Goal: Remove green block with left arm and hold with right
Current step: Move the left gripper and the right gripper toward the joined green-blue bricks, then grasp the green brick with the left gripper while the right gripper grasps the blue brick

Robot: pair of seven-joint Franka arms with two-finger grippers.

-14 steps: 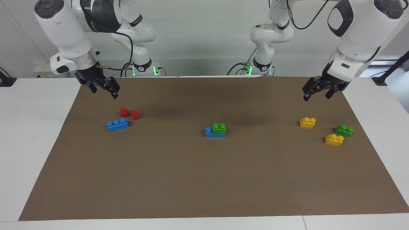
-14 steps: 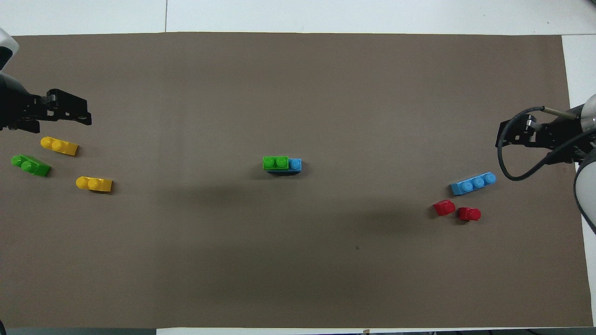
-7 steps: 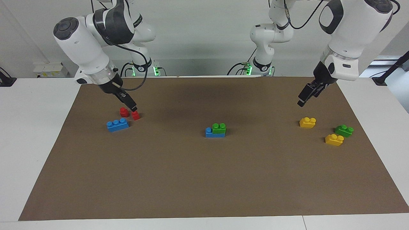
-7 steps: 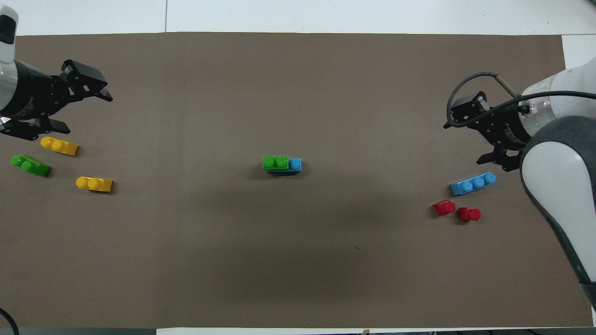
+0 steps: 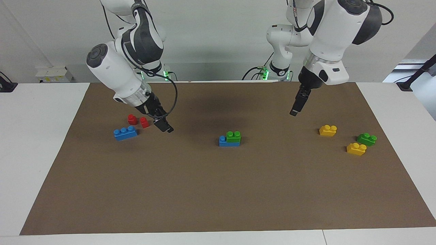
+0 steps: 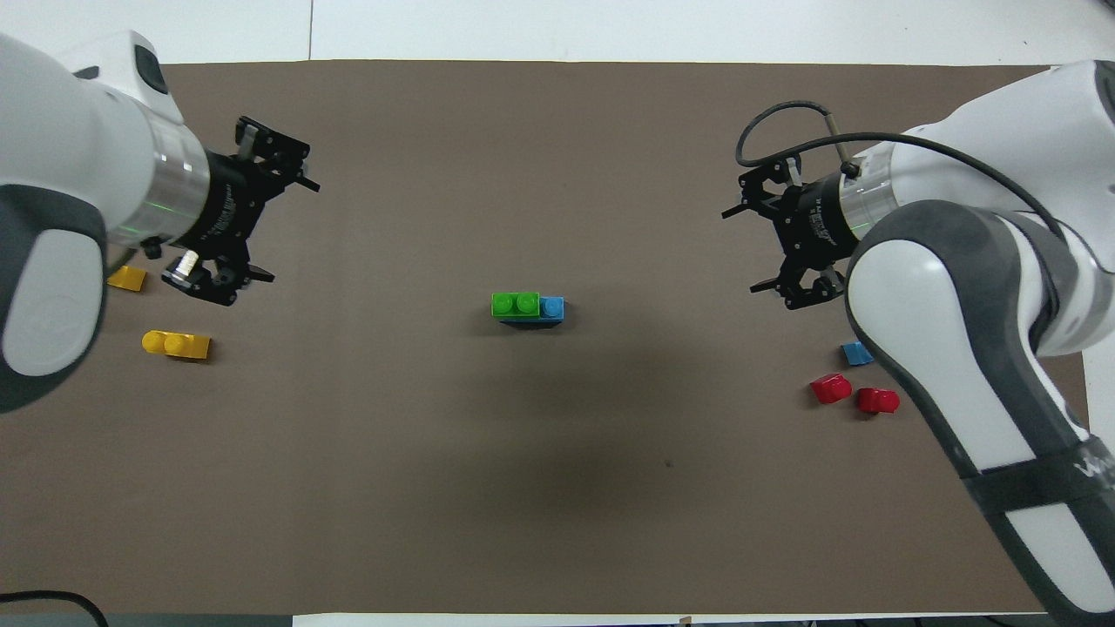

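Observation:
A green block sits on a blue brick in the middle of the brown mat; it also shows in the overhead view. A second green block lies toward the left arm's end, hidden under that arm in the overhead view. My left gripper is open and empty, over bare mat between the yellow bricks and the stack; it also shows in the facing view. My right gripper is open and empty, over bare mat between the red blocks and the stack.
Two yellow bricks lie near the second green block. A loose blue three-stud brick and two red blocks lie toward the right arm's end. The brown mat covers most of the table.
Both arms have swung in from the table's ends toward the middle stack, and my right gripper has come lower. No block has moved.

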